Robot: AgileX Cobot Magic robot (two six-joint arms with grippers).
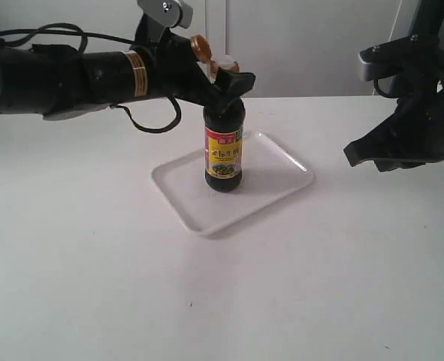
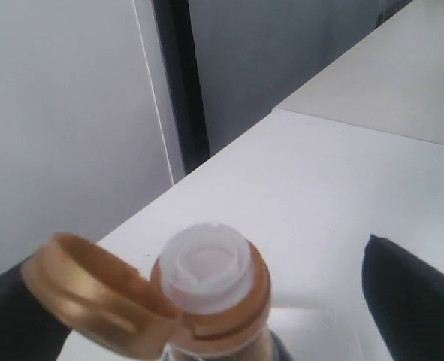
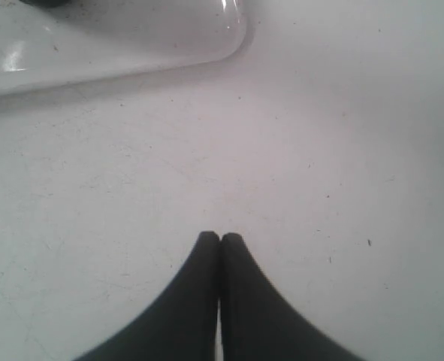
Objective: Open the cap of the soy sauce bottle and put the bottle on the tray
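Soy sauce bottle stands upright on the tray, cap flipped back, white spout bare. Left pincer spread wide, straddling the neck. Right pincer pressed closed over the surface, beside the tray.

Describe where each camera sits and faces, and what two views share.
Exterior: off the arms, facing the table; left arm, right arm, soy sauce bottle on tray.
Left wrist: on the left arm, over the open cap; both fingers show.
Right wrist: on the right arm, facing down at the table; shut right gripper shows.
Shared: exterior and right wrist show the tray.
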